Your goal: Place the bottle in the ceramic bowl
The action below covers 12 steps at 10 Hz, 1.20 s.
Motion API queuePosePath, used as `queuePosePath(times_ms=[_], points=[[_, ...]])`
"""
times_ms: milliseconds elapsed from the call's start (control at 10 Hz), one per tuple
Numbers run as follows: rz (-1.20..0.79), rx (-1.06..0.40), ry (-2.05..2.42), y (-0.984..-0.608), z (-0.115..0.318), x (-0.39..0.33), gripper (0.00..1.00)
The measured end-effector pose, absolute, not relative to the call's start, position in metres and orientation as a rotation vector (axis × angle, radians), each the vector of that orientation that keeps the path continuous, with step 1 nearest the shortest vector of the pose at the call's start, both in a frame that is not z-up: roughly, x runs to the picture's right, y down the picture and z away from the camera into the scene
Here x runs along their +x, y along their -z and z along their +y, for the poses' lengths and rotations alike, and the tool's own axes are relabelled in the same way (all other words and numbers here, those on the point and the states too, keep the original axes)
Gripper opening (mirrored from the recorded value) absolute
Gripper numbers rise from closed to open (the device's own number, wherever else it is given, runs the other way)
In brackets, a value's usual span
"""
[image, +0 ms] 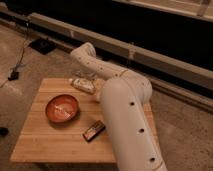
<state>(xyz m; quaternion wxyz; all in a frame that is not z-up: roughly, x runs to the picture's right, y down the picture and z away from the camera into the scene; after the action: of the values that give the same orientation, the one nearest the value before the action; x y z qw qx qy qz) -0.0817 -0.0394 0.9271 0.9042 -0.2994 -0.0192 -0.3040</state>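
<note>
The bottle (81, 84) is pale with a light label and lies on its side at the far edge of the wooden table (50, 145). The ceramic bowl (62, 109) is orange-red with pale streaks inside. It sits on the table in front of the bottle and a little to its left, apart from it. My gripper (88, 76) hangs from the bent white arm (125, 115), right over the bottle's right end. I cannot tell whether it touches the bottle.
A small dark red oblong object (94, 131) lies on the table to the right of the bowl, near the arm. A black flat thing (42, 46) and a cable (15, 74) lie on the floor to the left. A long pale rail (165, 62) runs behind.
</note>
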Motion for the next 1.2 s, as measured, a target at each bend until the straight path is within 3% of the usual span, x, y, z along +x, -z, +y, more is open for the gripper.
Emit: queuePosePath(times_ms=[400,1200], points=[[0.024,-0.578,0.445,-0.946,-0.053,-0.086,0.65],[0.036,-0.681,0.324,-0.973,-0.046,-0.113,0.65]])
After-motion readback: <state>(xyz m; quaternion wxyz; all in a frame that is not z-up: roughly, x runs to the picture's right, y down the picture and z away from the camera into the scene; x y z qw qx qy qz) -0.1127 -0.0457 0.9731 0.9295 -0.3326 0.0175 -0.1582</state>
